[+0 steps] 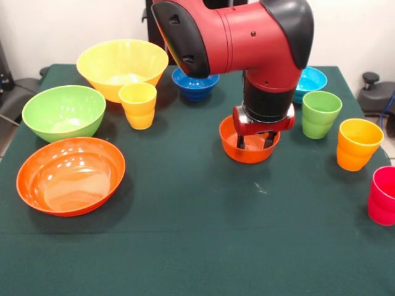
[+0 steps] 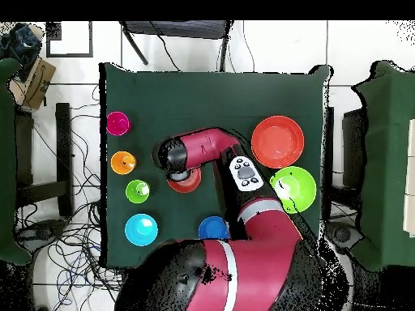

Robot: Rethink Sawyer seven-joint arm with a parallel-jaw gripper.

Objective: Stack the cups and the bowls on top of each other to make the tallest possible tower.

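My gripper [image 1: 255,140] reaches down into the small orange bowl [image 1: 247,154] at mid table, its fingers [image 1: 241,141] spread apart inside the rim; it looks open. In the overhead view the arm's wrist covers the gripper and most of this bowl [image 2: 186,185]. The large orange bowl [image 1: 71,176], green bowl [image 1: 63,111] and yellow bowl [image 1: 121,65] stand at the left. The yellow cup [image 1: 138,105] stands beside the yellow bowl. The green cup [image 1: 321,114], orange-yellow cup [image 1: 358,143] and pink-red cup [image 1: 384,196] stand at the right. No tower shows; every piece stands singly.
The dark blue bowl [image 1: 195,84] and light blue bowl [image 1: 311,80] stand at the far side behind the arm. The green table cloth [image 1: 197,246] runs to the near edge. Cables and chairs [image 2: 49,186] surround the table.
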